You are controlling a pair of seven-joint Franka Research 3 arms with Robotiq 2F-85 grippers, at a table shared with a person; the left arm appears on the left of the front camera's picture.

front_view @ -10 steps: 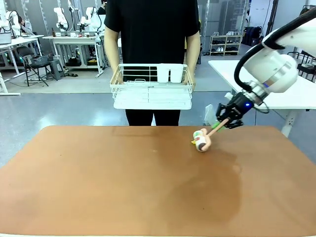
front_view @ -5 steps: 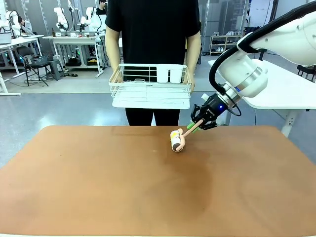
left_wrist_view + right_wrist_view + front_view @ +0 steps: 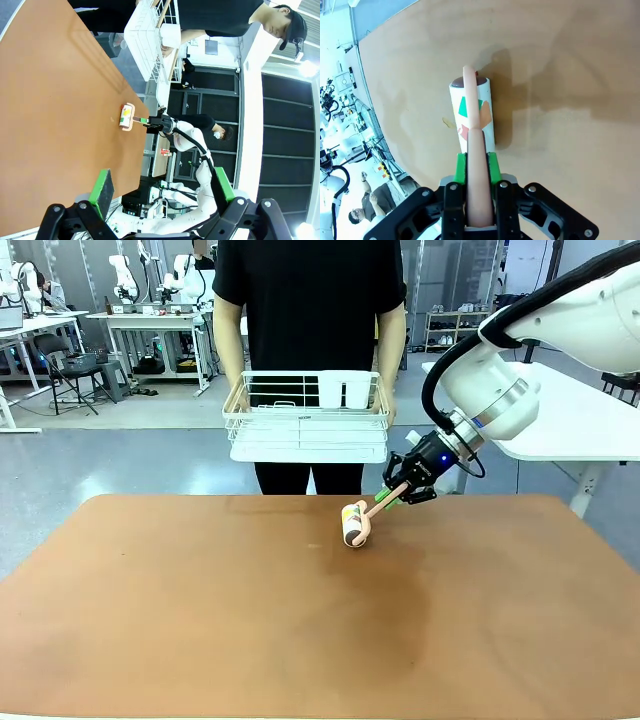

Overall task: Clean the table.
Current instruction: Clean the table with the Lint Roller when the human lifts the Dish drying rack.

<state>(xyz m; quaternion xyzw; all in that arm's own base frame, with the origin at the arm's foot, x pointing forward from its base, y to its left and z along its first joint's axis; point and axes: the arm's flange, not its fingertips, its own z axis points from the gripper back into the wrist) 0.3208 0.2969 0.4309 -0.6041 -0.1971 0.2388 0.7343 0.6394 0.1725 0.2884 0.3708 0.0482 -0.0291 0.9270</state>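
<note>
Leftward over the table (image 3: 200,620), which lies under the right gripper (image 3: 398,494), the roller (image 3: 354,524) has been pushed in the last second. Its handle is squeezed tight by that gripper. The left gripper (image 3: 164,182) is spread wide, with nothing held. The roller could be run off the table's far edge, just beyond the gripper, if pushed farther out.

Open room spans the surface (image 3: 180,620) left, right and near. The lint roller (image 3: 355,525) and right gripper (image 3: 395,495) block its far middle.

Hidden and cut off
Roller handle (image 3: 475,145) end tucked in right hand (image 3: 476,167); surface (image 3: 200,620) cut by bottom edge.
</note>
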